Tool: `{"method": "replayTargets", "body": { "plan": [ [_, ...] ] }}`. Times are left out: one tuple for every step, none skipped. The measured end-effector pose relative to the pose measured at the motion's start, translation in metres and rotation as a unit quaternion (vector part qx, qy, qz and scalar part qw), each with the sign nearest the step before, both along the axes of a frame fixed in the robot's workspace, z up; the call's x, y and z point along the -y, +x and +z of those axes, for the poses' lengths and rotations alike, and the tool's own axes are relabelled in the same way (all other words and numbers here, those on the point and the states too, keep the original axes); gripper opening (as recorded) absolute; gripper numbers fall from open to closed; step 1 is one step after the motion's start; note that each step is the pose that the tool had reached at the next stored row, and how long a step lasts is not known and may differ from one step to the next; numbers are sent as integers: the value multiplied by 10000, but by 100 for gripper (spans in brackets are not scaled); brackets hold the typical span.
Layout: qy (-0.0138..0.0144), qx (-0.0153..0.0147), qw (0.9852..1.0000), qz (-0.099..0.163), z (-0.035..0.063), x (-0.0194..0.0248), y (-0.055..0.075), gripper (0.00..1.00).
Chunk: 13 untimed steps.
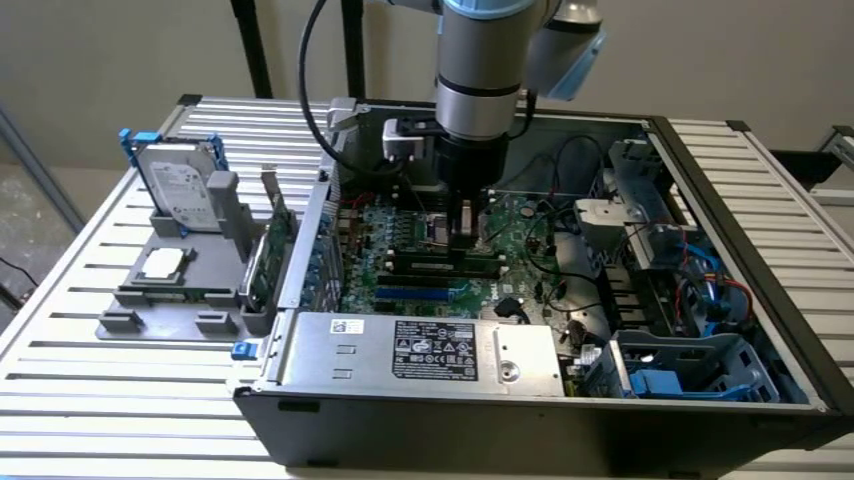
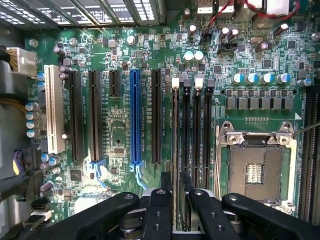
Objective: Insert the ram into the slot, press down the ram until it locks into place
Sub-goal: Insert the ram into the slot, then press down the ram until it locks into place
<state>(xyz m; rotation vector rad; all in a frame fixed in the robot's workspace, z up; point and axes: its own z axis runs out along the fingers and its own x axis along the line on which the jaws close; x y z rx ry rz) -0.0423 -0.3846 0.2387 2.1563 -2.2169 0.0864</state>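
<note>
Slatted metal table (image 1: 80,300) carries an open PC case (image 1: 534,430), and I see the arm (image 1: 481,60) reaching straight down into it. Exterior view: the gripper (image 1: 465,238) is low over the motherboard (image 1: 400,225), its tip at the ram (image 1: 430,264). The ram lies crosswise among the dark memory sockets, just behind the silver power supply (image 1: 414,350). On the exterior view's left, outside the case, a grey fixture (image 1: 160,290) holds a hard drive (image 1: 180,185) standing upright. A green expansion card (image 1: 278,255) stands between the fixture and the case wall.

Wrist view: I look down on the board. The ram (image 2: 175,140) shows edge-on as a thin pale line standing in the slot (image 2: 175,84), the white-latched one at the side of the four-socket group nearer the blue slot (image 2: 135,117). The gripper (image 2: 176,182) is part open around the ram, with a dark fingertip (image 2: 167,181) on each side of that edge. CPU socket (image 2: 255,170) sits beyond the four memory sockets, on the far side from the blue slot. I cannot tell whether the latches have closed or how deep the ram sits.
</note>
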Motion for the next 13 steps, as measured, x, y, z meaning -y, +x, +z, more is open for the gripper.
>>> {"method": "replayTargets", "body": {
  "plan": [
    [10, 0, 10000, 0, 30, 1, -1, 21],
    [19, 0, 10000, 1, 56, 2, -3, 21],
    [35, 0, 10000, 1, 71, 2, -6, 21],
    [45, 1, 10000, 1, 74, 2, -8, 19],
    [45, 1, 10000, 1, 74, 2, -8, 12],
    [45, 0, 10000, 1, 74, 2, -8, 12],
    [45, 0, 10000, 0, 74, 2, -8, 11],
    [46, 0, 10000, 0, 74, 2, -8, 11],
    [45, 0, 10000, 0, 74, 2, -8, 11],
    [45, 0, 10000, 1, 74, 2, -8, 11],
    [45, 0, 10000, 1, 74, 2, -8, 11],
    [45, 0, 10000, 1, 74, 2, -8, 11],
    [45, 0, 10000, 1, 74, 2, -8, 11]
  ]
}}
